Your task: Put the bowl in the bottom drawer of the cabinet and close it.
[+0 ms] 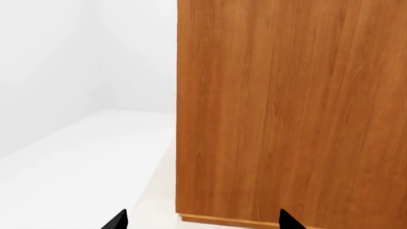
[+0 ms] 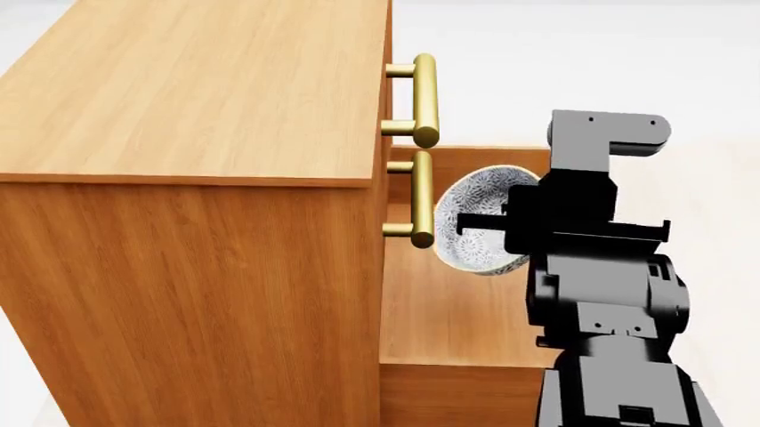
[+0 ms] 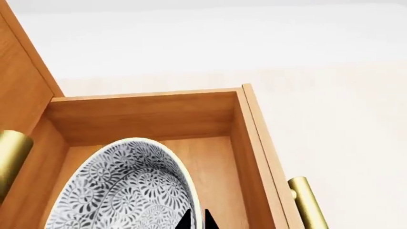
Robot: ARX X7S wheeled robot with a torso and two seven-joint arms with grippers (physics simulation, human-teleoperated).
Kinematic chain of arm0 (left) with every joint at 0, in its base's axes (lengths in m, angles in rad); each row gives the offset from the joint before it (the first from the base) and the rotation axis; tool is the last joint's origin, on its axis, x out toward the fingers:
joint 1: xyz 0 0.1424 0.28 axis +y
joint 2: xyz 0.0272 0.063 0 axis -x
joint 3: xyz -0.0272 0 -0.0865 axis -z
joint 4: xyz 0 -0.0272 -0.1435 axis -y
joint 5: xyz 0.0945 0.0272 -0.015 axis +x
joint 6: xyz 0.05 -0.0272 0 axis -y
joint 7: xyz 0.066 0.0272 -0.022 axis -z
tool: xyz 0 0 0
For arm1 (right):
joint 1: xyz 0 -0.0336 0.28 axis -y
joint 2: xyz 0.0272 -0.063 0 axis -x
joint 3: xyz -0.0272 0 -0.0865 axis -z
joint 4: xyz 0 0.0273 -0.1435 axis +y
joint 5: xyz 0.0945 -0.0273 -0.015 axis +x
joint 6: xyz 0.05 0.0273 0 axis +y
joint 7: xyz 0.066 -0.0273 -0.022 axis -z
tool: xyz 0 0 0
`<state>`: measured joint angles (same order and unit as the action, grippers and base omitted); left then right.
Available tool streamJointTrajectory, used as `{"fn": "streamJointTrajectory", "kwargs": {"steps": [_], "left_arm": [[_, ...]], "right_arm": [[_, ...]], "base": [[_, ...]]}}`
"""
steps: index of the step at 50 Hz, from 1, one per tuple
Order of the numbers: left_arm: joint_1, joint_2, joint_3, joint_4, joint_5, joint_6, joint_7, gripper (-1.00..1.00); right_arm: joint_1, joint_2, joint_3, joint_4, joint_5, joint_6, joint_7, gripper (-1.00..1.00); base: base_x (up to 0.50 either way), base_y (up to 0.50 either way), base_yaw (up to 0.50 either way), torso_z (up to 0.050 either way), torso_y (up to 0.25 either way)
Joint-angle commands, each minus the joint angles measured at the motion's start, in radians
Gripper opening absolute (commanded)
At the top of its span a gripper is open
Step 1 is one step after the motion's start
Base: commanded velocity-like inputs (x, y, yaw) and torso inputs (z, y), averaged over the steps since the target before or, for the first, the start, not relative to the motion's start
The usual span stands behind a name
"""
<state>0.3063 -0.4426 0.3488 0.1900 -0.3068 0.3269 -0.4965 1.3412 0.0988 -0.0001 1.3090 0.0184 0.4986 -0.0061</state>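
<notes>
Here the right gripper (image 2: 493,222), jaws clamping the tilted bowl (image 2: 475,218), hides the bottom drawer (image 2: 457,311) partly; left jaws spread.

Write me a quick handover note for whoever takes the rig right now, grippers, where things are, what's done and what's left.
Right gripper: shut on the bowl's rim, holding the bowl tilted on edge over the open bottom drawer.
Left gripper: open, empty, facing the cabinet side panel.
Done: bottom drawer pulled out, bowl picked up and brought above it.
Left: lower the bowl onto the drawer floor, release, withdraw, then push the drawer shut by its brass handle.
</notes>
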Motion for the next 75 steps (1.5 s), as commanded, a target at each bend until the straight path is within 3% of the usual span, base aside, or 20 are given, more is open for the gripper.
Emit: {"fn": "streamJointTrajectory", "kwargs": {"steps": [1,71,72,75], "left_arm": [[-0.001,-0.002,0.001,0.002,-0.002,-0.001,-0.002,1.00],[-0.010,-0.005,0.010,-0.019,-0.007,0.014,-0.002,1.00],[-0.010,-0.005,0.010,-0.018,-0.008,0.014,-0.002,1.00],[-0.009,-0.007,0.010,-0.012,-0.008,0.010,-0.005,1.00]], "right_arm": [[0.001,-0.001,0.021,-0.001,0.006,0.013,-0.016,-1.00],[-0.052,0.002,0.152,-0.001,-0.003,0.052,-0.100,-1.00],[-0.054,0.002,0.149,-0.001,-0.006,0.048,-0.106,1.00],[-0.060,0.002,0.148,-0.001,-0.009,0.041,-0.104,1.00]], "base": [[0.00,0.00,0.00,0.000,0.000],[0.00,0.00,0.00,0.000,0.000],[0.00,0.00,0.00,0.000,0.000],[0.00,0.00,0.00,0.000,0.000]]}}
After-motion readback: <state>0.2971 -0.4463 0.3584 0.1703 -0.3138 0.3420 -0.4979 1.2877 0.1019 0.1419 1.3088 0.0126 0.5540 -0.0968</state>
